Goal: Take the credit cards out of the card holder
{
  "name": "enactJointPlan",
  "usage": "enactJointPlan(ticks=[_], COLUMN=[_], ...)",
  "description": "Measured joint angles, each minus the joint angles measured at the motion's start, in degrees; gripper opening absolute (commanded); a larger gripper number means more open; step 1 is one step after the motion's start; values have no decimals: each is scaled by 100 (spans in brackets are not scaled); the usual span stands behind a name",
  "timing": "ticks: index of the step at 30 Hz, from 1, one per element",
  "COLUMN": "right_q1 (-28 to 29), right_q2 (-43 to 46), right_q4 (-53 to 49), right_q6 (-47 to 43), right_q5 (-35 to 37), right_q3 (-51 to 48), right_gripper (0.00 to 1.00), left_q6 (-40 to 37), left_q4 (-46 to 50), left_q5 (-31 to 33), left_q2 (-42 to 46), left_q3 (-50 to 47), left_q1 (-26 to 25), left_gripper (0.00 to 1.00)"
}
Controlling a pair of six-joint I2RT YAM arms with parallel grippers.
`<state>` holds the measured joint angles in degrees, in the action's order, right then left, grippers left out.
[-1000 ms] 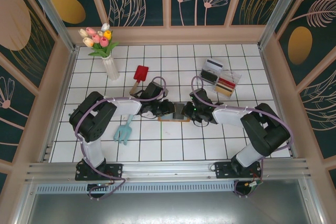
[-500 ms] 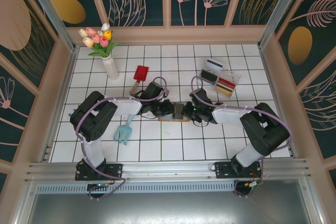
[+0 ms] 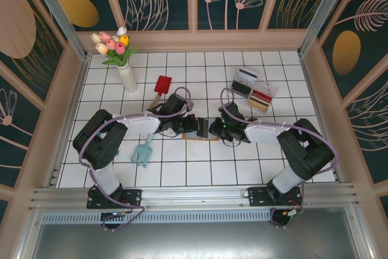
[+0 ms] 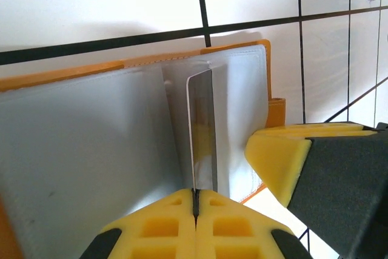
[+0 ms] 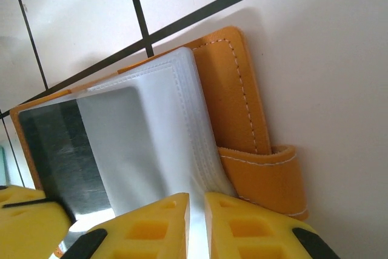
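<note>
the small flat orange-brown folding card holder (image 5: 233,107) lies open near the middle of the surface, with both arms bent in over it. the left hand (image 4: 195,201) is pinched tight on the near edge of a thin grey credit card (image 4: 202,128), which looks partly out of its greyish clear pocket. the right hand (image 5: 196,210) is narrow, clamped on the stack of pocket leaves by the strap side, pinning the holder.

so this reads as the pull-out step. the next move calls for a straight draw along the pocket, away from the right hand.

it's tight quarters, the two hands just beside each other. the clear plastic tray (image 3: 273,92) sits toward the far right corner, the red scoop (image 3: 162,83) and the white vase of tulips (image 3: 127,77) toward the far left, and the teal hand fork (image 3: 143,151) on the near left. all are well apart, nothing blocking.
</note>
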<state>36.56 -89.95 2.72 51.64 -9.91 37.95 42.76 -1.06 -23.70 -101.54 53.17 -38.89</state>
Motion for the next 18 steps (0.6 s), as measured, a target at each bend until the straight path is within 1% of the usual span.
enactJointPlan(ticks=[5,8,10,15,18], right_q1=[-4,-68,-164,-350,-461], right_q2=[46,219,411,994,1384], right_q4=[0,7,11,66,249], right_q6=[-11,-42,-96,-367,-459], right_q5=[-28,-76,-133,-315,-577], right_q3=[4,2,4,103,120], right_gripper=[18,21,27,48,57], left_q6=[-122,-164,-210,-269,-247], left_q4=[310,516,656,1001,1008], left_q5=[190,363,527,907,925], left_q2=[356,688,909,1392,1655], left_q3=[-68,-79,-76,-46,-2], left_q1=[52,74,87,87,98], left_gripper=[0,0,0,0,0])
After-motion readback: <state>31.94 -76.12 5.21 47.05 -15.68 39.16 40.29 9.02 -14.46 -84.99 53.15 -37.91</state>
